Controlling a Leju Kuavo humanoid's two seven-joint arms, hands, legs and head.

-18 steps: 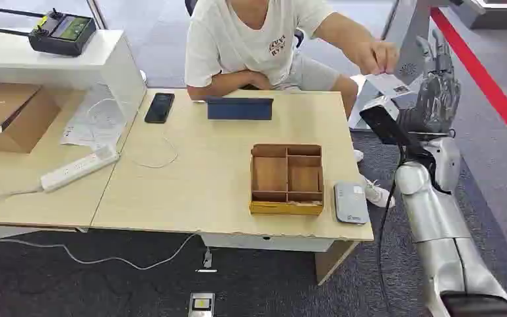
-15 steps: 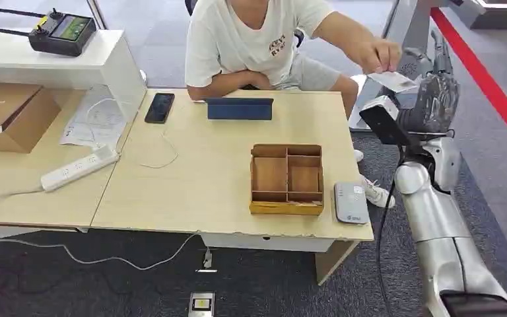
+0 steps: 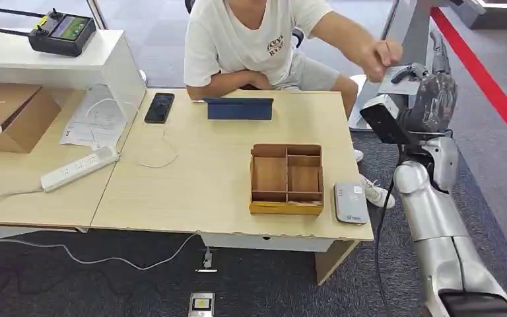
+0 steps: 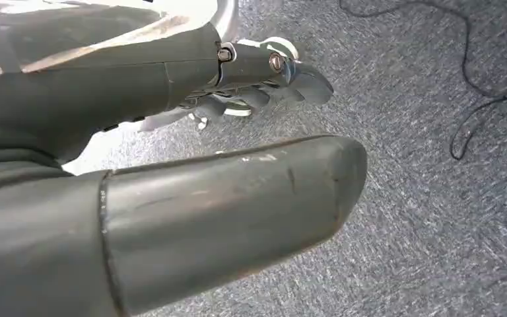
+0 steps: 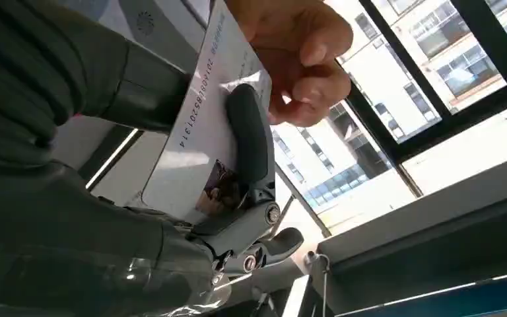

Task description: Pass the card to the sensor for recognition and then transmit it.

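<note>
A white card (image 3: 399, 81) with a small photo is up at the right, off the table's far right corner. My right hand (image 3: 434, 92) is raised there. In the right wrist view its index finger lies across the card (image 5: 195, 148) and the thumb backs it, so the card is pinched. A person's hand (image 3: 380, 57) still grips the card's other end (image 5: 297, 53). The grey sensor pad (image 3: 351, 203) lies flat at the table's near right corner. My left hand (image 4: 251, 79) hangs over grey carpet, holding nothing, with its fingers apart.
A wooden divided box (image 3: 287, 178) sits just left of the sensor. A blue tablet case (image 3: 239, 108), a black phone (image 3: 160, 107), a power strip (image 3: 79, 168) and cables lie farther left. The person sits behind the table's far edge.
The person's hand has brought the card up against my right hand's palm side. My index finger has closed over it. The arm itself has hardly moved.
</note>
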